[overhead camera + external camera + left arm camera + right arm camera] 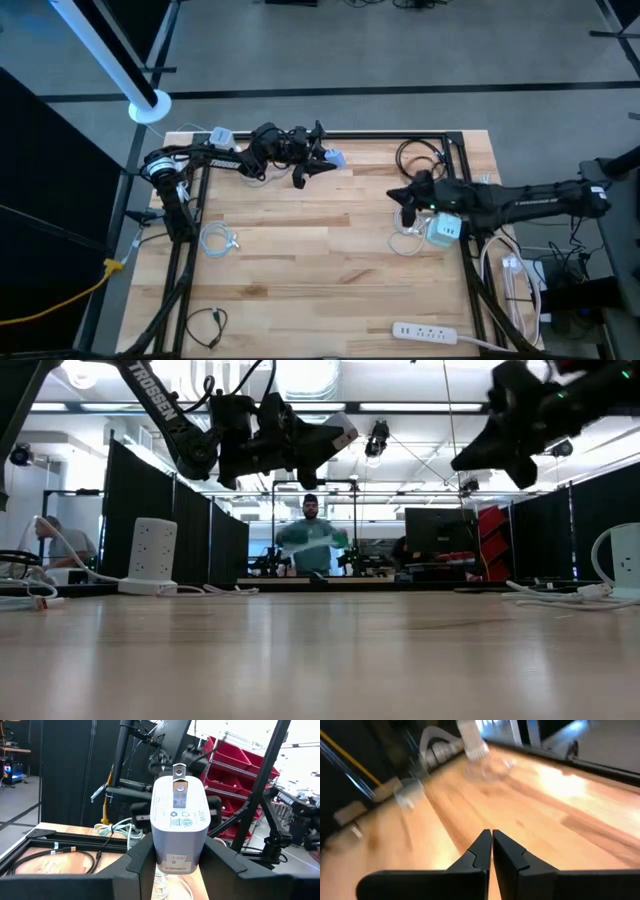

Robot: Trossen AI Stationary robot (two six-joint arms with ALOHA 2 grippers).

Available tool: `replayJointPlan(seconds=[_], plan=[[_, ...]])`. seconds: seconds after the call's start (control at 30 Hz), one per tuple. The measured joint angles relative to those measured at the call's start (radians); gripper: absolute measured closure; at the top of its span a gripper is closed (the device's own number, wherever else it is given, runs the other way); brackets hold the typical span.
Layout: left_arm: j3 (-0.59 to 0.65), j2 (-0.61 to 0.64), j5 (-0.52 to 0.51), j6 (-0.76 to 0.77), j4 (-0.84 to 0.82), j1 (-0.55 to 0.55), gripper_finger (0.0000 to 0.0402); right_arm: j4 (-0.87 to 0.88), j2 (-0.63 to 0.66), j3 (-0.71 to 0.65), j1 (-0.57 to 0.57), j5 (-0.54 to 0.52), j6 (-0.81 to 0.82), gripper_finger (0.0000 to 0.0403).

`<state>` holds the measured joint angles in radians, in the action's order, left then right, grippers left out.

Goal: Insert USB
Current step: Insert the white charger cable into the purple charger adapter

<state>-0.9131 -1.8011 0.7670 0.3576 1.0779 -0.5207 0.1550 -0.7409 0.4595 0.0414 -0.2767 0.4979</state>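
Observation:
My left gripper [322, 158] hangs above the table's far edge, shut on a white charger block [178, 815] whose two metal prongs [179, 772] point up. In the low view the block [342, 428] is high above the wood. My right gripper [397, 195] is shut and empty, raised over the table's right half, tipped slightly down [491, 837]. A coiled white cable [215, 240] lies flat on the left half of the table. I cannot make out a USB plug. My left gripper pinches the charger block by its two side faces at the end opposite the prongs [172, 862], between its two fingers [137, 862]. The fingers come about level from the table's left. The block is lifted clear, its prongs pointing upward.
A second charger [445, 230] with a white cord rests on the table under the right arm. A black cable coil [420, 155] lies at the far right, a white tower socket [153, 550] at the far left, and a power strip [430, 330] near the front edge.

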Motion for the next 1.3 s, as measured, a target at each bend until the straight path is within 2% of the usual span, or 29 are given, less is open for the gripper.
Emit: replayJointPlan(seconds=[0.07,0.2,0.33,0.8,0.87,1.0,1.3], plan=[[0.000,0.000,0.000,-0.001,0.000,0.001,0.0284,0.110,-0.052,0.071,0.000,-0.001,-0.029,0.0403],[0.000,0.000,-0.008,-0.001,0.000,0.002,0.0284,0.155,-0.140,0.180,0.001,0.011,-0.158,0.0403],[0.003,0.000,-0.010,0.003,-0.001,0.005,0.0284,0.345,-0.234,0.266,0.000,0.124,-0.190,0.0399],[0.016,0.000,0.002,-0.007,-0.013,0.007,0.0284,0.699,-0.567,0.309,0.000,0.274,-0.302,0.0237],[0.021,0.000,0.003,-0.008,-0.017,0.007,0.0284,0.734,-0.605,0.310,0.000,0.278,-0.332,0.0223],[0.037,0.000,0.006,-0.009,-0.016,0.006,0.0284,0.792,-0.653,0.310,0.000,0.278,-0.372,0.0222],[0.058,0.000,0.005,-0.034,-0.015,0.005,0.0284,0.781,-0.748,0.302,0.000,0.334,-0.406,0.0268]])
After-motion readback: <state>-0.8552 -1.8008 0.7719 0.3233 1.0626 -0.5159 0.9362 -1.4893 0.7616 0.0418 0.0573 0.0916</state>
